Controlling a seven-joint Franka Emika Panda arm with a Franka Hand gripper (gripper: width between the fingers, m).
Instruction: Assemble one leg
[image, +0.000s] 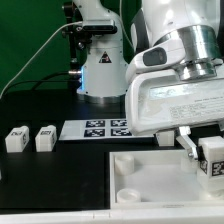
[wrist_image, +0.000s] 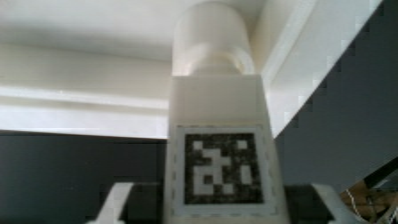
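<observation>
My gripper (image: 208, 153) hangs at the exterior view's right, shut on a leg (image: 212, 157), a small white block whose black-and-white tag faces the camera. The held leg sits just above the far right side of the large white square tray-like part (image: 150, 188). In the wrist view the leg (wrist_image: 222, 120) runs straight out from between the gripper (wrist_image: 224, 205) fingers. Its tag sits close to the jaws and its round end points at the white part (wrist_image: 89, 80) beyond. Two more legs (image: 15, 138) (image: 45, 138) stand side by side on the black table at the left.
The marker board (image: 100, 128) lies flat on the table between the two loose legs and my gripper. The arm's base (image: 100, 70) stands behind it, with a cable running off to the exterior view's left.
</observation>
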